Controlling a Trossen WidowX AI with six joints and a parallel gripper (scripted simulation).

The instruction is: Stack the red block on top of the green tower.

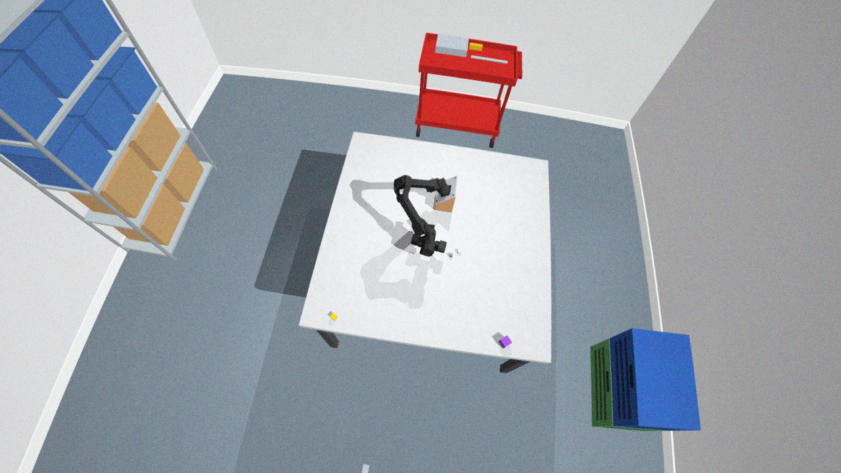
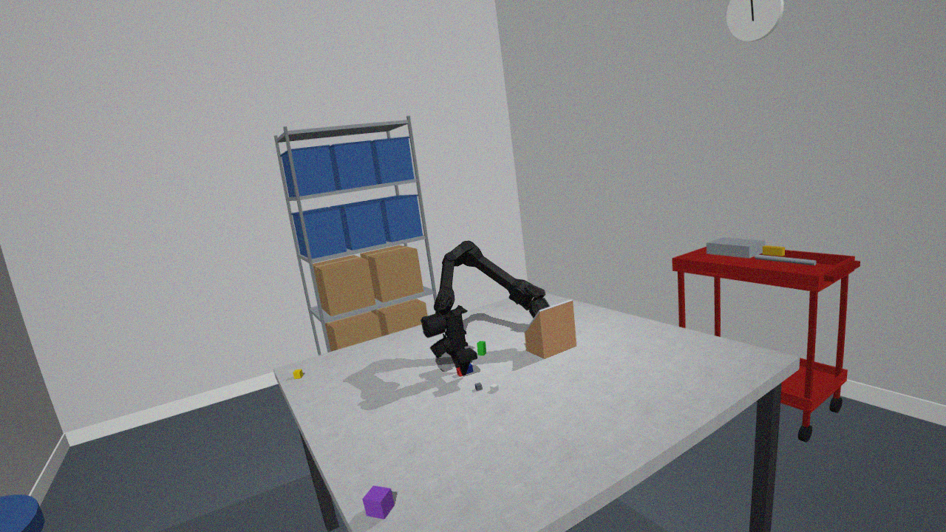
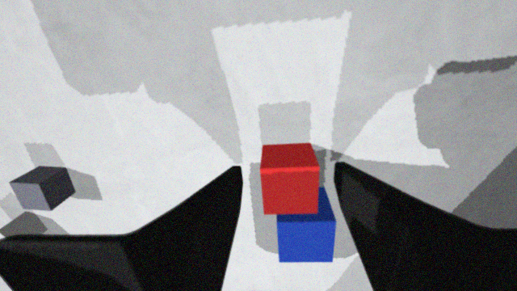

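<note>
The red block (image 3: 289, 179) is a small matt cube with crisp edges, its top face lighter than the shaded side that faces the wrist camera. It sits on the white table (image 2: 595, 410) between the two black fingers, with a narrow strip of table showing on either side of it, so neither finger touches it. The gripper (image 3: 288, 170) is partly closed, its jaws standing a little wider than the block and holding nothing. A blue block (image 3: 307, 236) of like size lies just behind the red one, toward the gripper's palm and shifted slightly to the right finger's side; the two seem to touch at a corner, though the contact is hard to confirm. Out past the left finger lies a dark grey cube (image 3: 42, 187), tilted relative to the red one.

In the exterior view the green tower (image 2: 481, 347) stands upright on the table, apart from the gripper, on the side toward a tan cardboard-coloured wedge (image 2: 552, 329). It is too small to count its blocks.
</note>
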